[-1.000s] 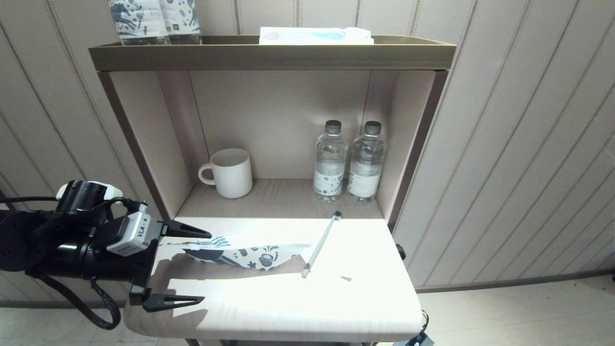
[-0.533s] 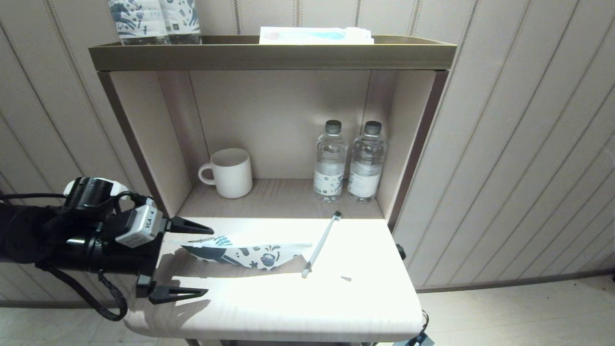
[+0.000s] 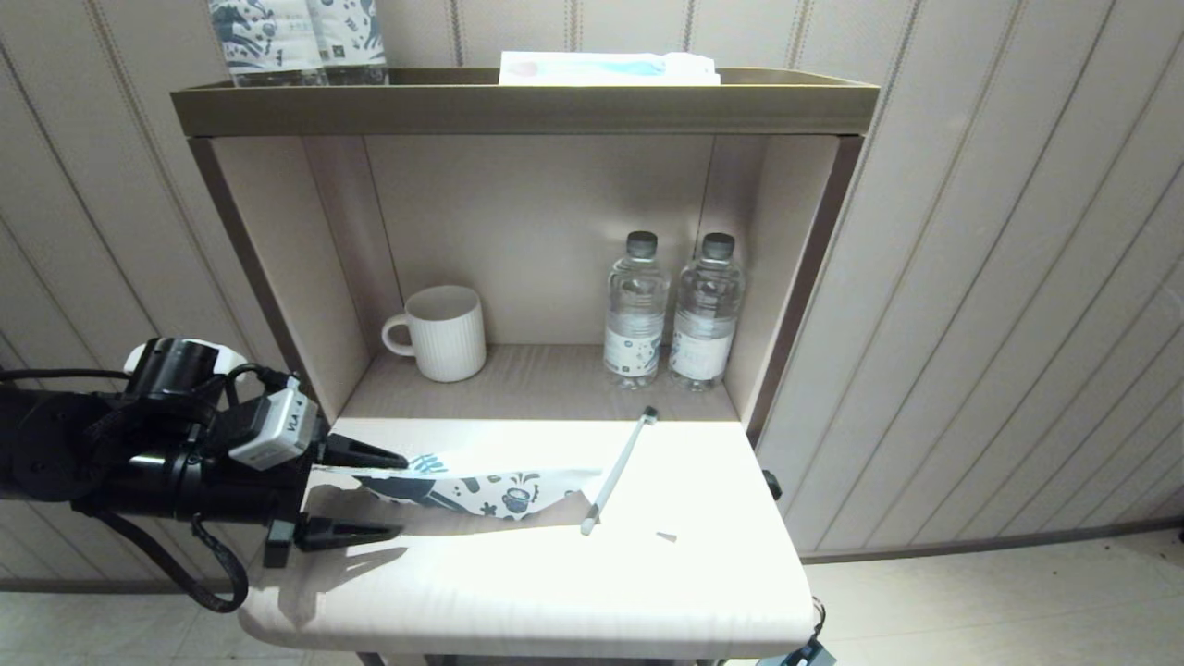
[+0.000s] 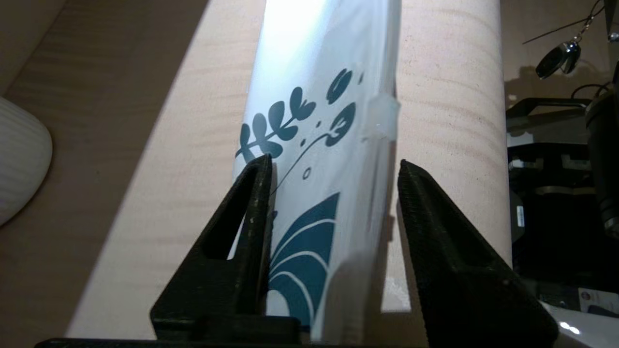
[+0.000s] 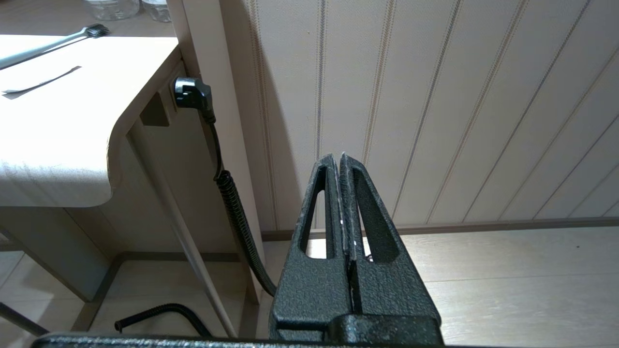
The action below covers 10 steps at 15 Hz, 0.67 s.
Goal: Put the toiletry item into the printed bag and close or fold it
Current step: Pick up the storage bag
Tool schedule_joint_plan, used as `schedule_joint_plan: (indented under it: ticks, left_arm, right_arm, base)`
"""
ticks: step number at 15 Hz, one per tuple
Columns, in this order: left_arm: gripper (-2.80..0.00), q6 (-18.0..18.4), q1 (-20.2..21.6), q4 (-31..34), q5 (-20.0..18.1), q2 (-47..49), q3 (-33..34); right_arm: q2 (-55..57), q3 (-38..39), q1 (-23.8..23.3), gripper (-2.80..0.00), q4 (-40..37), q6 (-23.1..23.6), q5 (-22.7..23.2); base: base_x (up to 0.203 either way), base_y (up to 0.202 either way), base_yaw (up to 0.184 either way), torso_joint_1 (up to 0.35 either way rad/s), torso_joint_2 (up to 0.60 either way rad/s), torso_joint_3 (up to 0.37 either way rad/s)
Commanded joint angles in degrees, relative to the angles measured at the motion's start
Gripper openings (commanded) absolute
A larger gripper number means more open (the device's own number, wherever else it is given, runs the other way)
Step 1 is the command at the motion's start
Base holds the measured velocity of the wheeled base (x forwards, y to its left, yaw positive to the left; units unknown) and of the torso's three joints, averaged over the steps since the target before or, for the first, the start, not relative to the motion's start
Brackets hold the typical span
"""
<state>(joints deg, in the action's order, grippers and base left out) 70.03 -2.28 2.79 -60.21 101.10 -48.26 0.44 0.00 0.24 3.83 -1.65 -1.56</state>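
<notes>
Left gripper (image 3: 388, 495) straddles the printed bag's (image 3: 481, 486) near end, jaws parted, nothing pinched yet. Bag runs lengthwise rightward toward the toothbrush (image 3: 617, 473), lying just beyond. Right gripper (image 5: 342, 166), pressed together and empty, hangs below the table (image 3: 555, 592).

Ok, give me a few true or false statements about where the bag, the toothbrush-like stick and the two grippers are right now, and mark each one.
1. The toiletry item is already inside the printed bag. False: it lies on the tabletop beside the bag's right end.
2. The left gripper has its fingers open on either side of the bag's end. True.
3. The right gripper is holding the toiletry item. False: it is shut on nothing, low beside the table near the wall.
4. Two water bottles stand in the shelf recess behind the tabletop. True.
5. The white mug lies tipped over. False: it stands upright in the recess.
</notes>
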Motion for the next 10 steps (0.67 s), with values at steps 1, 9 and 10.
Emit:
schedule_joint_plan:
  ticks: [1, 9, 10]
  left_arm:
    - [-2.80, 0.50, -0.01, 0.02, -0.26, 0.07, 0.01]
    - [-2.80, -1.15, -0.03, 0.75, -0.15, -1.53, -0.21]
    - [-2.80, -3.71, -0.07, 2.42, 0.18, -3.33, -1.12]
  right_arm:
    - [0.09, 0.00, 0.02, -2.80, 0.04, -0.02, -0.02]
    - [0.09, 0.00, 0.02, -2.80, 0.04, -0.02, -0.02]
    - [0.09, 0.00, 0.02, -2.80, 0.04, -0.02, -0.02]
  base:
    - [0.000, 0.000, 0.000, 0.000, 0.00, 0.000]
    - [0.000, 0.000, 0.000, 0.000, 0.00, 0.000]
    - [0.000, 0.000, 0.000, 0.000, 0.00, 0.000]
